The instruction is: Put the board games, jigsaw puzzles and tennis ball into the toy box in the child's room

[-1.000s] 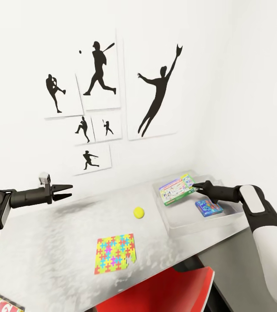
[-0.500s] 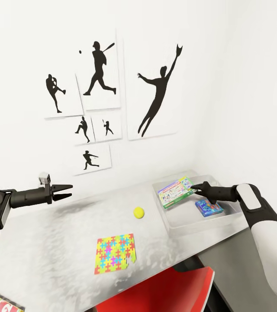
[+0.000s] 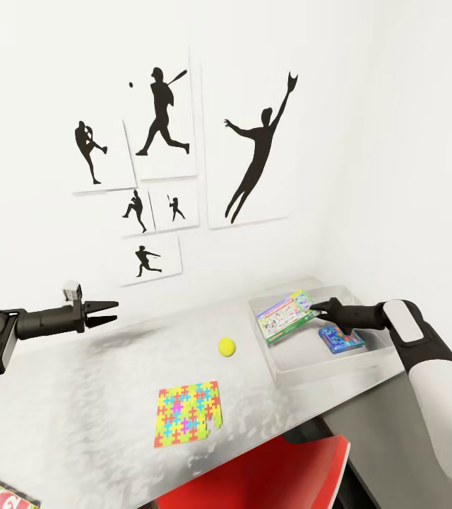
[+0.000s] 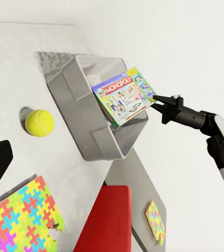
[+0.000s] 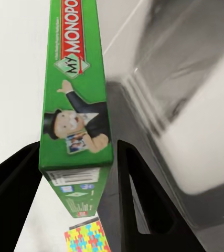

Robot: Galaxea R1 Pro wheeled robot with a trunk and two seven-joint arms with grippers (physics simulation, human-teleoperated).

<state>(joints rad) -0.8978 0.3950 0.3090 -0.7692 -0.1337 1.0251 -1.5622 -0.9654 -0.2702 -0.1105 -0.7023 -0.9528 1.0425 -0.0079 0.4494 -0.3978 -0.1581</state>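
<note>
My right gripper (image 3: 316,307) (image 4: 157,100) (image 5: 78,149) is shut on the edge of the green-edged Monopoly board game (image 3: 283,316) (image 4: 123,98) (image 5: 77,105). The game tilts inside the pale grey toy box (image 3: 325,365) (image 4: 72,86) at the table's (image 3: 78,396) far right. A small blue box (image 3: 340,339) lies flat in the toy box too. The tennis ball (image 3: 226,346) (image 4: 39,122) rests on the table left of the toy box. A jigsaw puzzle (image 3: 188,413) (image 4: 20,220) lies nearer the front edge. My left gripper (image 3: 107,312) hovers open over the table's left end.
A red chair (image 3: 268,474) (image 4: 107,220) sits tucked under the table's front edge. Another jigsaw square (image 4: 155,223) (image 5: 88,237) lies on a lower grey surface beyond the chair. A colourful box corner (image 3: 0,496) peeks in at the bottom left. Baseball silhouettes (image 3: 159,113) hang on the wall.
My right gripper has lowered the Monopoly game a little deeper into the toy box. The left arm, ball and jigsaw have not moved.
</note>
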